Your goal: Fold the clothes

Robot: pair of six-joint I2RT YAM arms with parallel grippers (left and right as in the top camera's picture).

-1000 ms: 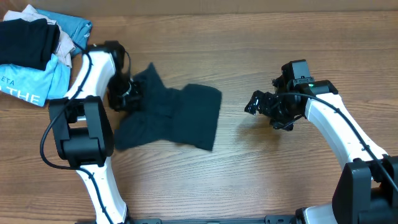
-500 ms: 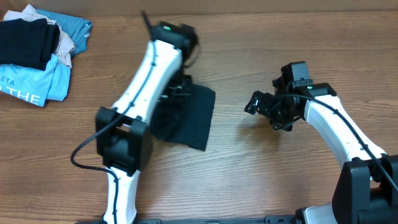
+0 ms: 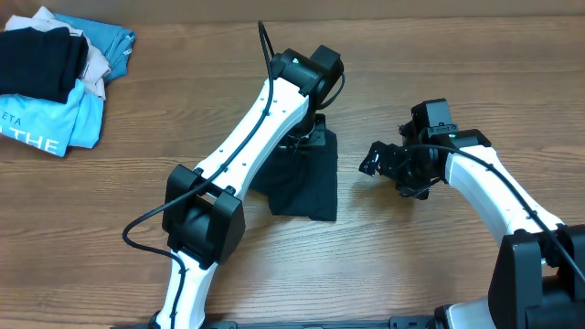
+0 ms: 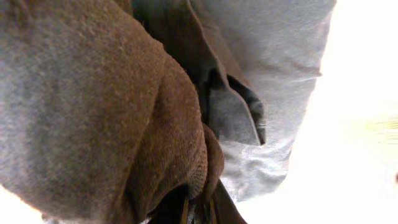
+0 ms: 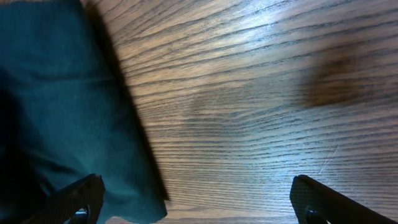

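Overhead: the left arm (image 3: 265,114) reaches across the middle of the bench (image 3: 439,55). Its left fingers (image 3: 307,143) point down at the far edge of the dark teal garment (image 3: 303,183) and are closed together on the cloth there. The garment lies in a narrow, folded heap. The right fingers (image 3: 371,161) stand wide apart and hold nothing, near the garment's right side but not touching it. A black garment (image 3: 37,59) and a light-blue shirt (image 3: 50,128) lie piled at the far left corner.

Left wrist: bunched fabric (image 4: 124,106) fills the picture and presses close; the closed fingertips show at the bottom centre.

Right wrist: both right fingers (image 5: 323,202) are spread to the lower corners, the left one over the garment, the right one over bare wood (image 5: 261,93). The garment's edge (image 5: 56,112) lies by the left one.
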